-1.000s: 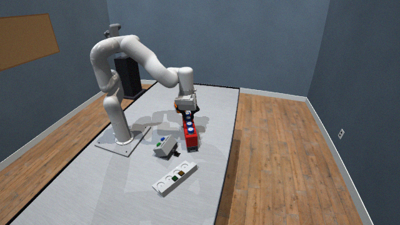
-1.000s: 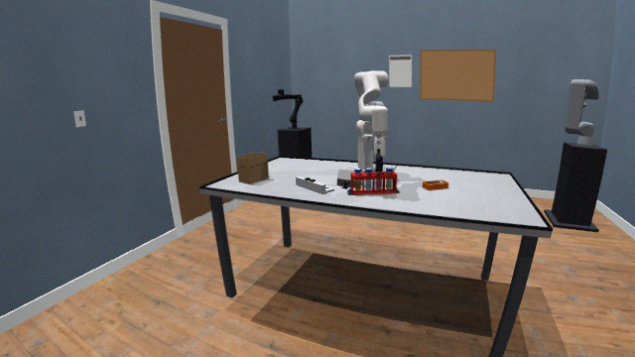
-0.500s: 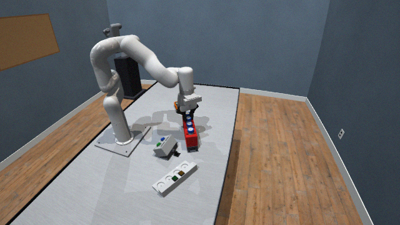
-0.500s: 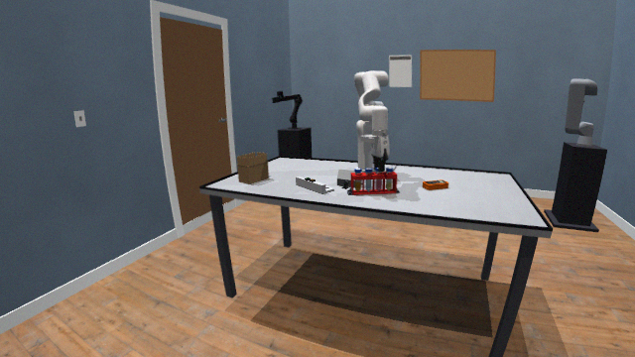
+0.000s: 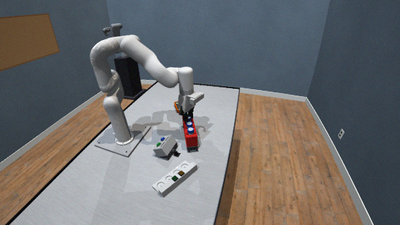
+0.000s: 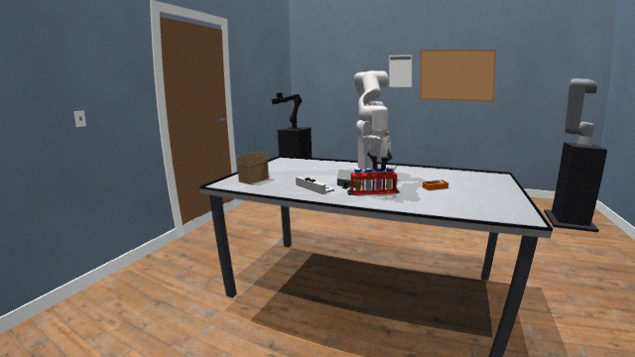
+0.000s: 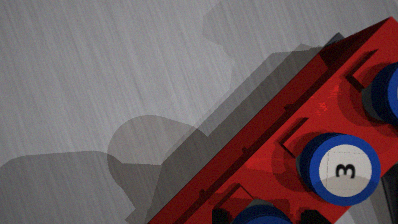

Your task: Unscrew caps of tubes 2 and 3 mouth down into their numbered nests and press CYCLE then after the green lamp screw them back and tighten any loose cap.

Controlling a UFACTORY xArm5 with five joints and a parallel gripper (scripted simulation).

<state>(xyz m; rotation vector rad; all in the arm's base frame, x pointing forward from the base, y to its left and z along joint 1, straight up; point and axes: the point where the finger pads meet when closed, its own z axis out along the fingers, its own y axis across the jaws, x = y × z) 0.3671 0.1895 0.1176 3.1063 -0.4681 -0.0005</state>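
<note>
The red decapping station [image 5: 191,139] [image 6: 373,185] [image 7: 300,115] stands mid-table with blue-rimmed caps on its tubes. In the wrist view, cap 3 [image 7: 345,170] sits on its tube, cap 4 [image 7: 387,92] is cut off at the right edge, and cap 2 [image 7: 260,216] shows only its top rim at the bottom edge. My gripper [image 5: 187,116] [image 6: 380,166] reaches straight down over cap 2. A dark finger stands on each side of the cap, and the fingers are slightly open around it. The white cap tray [image 5: 162,189] [image 6: 314,184] lies nearer the table's front, and the nests I can see hold nothing. Both of its lamps look dark.
The grey key housing [image 5: 165,148] [image 6: 343,178], with its blue and green keys, sits between the arm's base and the station. An orange device [image 5: 177,106] [image 6: 436,184] lies beyond the station. A cardboard box [image 6: 252,168] stands at a front table corner.
</note>
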